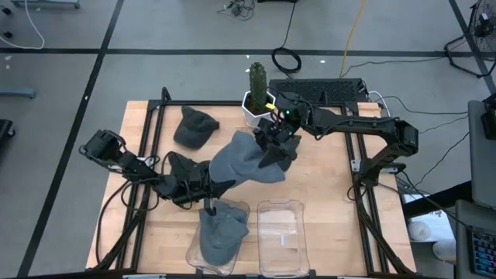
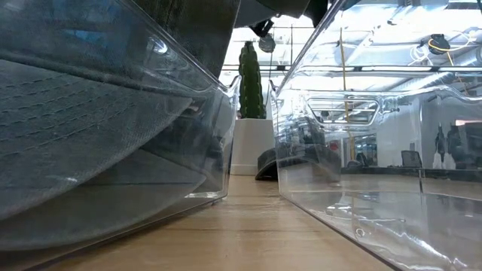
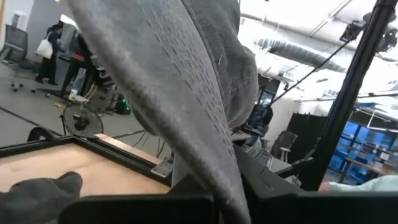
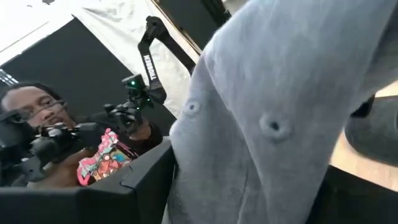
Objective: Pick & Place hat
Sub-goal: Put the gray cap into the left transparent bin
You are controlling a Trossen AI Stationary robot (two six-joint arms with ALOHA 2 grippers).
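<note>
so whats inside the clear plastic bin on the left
A grey fabric cap lies inside the left clear plastic bin, filling most of it. Whatever sits beneath the cap is covered. The clear bin beside it shows nothing inside.

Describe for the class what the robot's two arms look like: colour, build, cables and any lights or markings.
Both arms are dark, nearly black, built of jointed segments with rounded housings. The left arm ends in a dark two-fingered left hand. The right arm has a small green light near its right hand. Thin black cables trail beside both arms. No markings can be read.
</note>
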